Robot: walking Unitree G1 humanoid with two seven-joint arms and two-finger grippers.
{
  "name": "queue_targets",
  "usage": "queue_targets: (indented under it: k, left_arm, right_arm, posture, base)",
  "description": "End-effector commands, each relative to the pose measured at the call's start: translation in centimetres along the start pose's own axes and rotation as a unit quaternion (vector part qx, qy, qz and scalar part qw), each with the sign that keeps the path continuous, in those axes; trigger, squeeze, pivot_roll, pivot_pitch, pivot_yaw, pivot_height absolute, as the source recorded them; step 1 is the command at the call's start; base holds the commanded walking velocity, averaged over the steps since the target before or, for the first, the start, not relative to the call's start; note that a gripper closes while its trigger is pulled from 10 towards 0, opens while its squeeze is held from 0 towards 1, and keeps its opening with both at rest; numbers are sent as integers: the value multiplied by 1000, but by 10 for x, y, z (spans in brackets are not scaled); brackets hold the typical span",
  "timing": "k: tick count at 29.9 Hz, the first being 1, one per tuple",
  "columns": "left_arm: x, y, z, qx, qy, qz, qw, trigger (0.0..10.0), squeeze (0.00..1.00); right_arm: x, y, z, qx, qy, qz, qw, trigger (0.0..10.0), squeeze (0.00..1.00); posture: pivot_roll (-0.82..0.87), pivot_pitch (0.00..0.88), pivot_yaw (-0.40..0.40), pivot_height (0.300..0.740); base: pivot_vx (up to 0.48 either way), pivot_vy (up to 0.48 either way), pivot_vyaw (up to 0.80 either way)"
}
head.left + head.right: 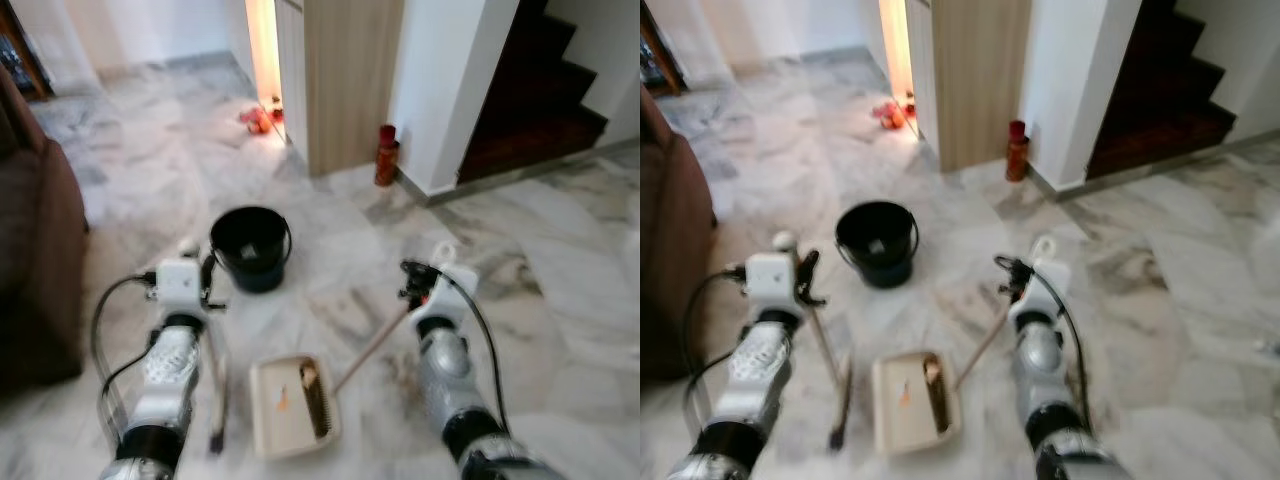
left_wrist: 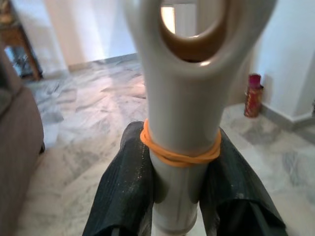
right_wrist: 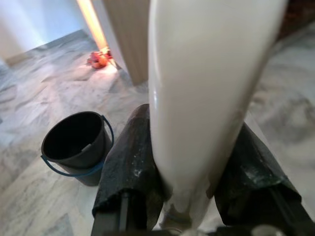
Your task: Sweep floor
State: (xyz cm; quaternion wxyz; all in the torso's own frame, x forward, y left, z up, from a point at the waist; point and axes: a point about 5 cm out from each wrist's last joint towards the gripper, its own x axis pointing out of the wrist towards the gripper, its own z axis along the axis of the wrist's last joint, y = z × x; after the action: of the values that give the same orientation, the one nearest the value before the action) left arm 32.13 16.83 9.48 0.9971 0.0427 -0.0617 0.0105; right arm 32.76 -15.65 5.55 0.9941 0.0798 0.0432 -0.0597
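Observation:
My left gripper [image 1: 206, 283] is shut on the cream top of a broom handle [image 2: 179, 123] that carries an orange rubber band [image 2: 180, 153]. The thin broom [image 1: 216, 400] slants down to the marble floor beside my left arm. A black finger [image 2: 129, 187] presses each side of the handle. My right gripper [image 1: 414, 284] is shut on the dustpan's long handle [image 1: 370, 350], cream where the fingers [image 3: 129, 167] clamp it. The cream dustpan [image 1: 268, 412] lies on the floor between my arms, with a small orange scrap and a dark strip inside it.
A black bucket [image 1: 250, 248] stands just ahead of the dustpan. A brown sofa [image 1: 35, 260] fills the left side. Ahead are a wooden panel [image 1: 350, 80], a red bottle [image 1: 386, 155] by the white wall, dark stairs [image 1: 540, 90], and red-orange items [image 1: 258, 118] near a lit doorway.

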Motion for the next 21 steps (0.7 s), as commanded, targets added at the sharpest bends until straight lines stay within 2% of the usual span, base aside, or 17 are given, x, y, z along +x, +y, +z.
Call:
queue_targets:
  k: [1,8,21]
  left_arm:
    - [4,13,10,11,-25,14,1000,10000,0]
    - [4,12,11,11,-25,13,1000,10000,0]
    - [3,12,10,10,-23,15,1000,10000,0]
  right_arm:
    - [7,15,15,4,-30,21,999,10000,0]
    - [7,17,15,6,-29,26,999,10000,0]
    - [7,15,14,9,-25,23,999,10000,0]
  posture:
    - [107,0,12,740]
    - [104,0,13,740]
    - [108,0,8,740]
  base:
    - [311,0,800]
    - [311,0,633]
    - [310,0,0]
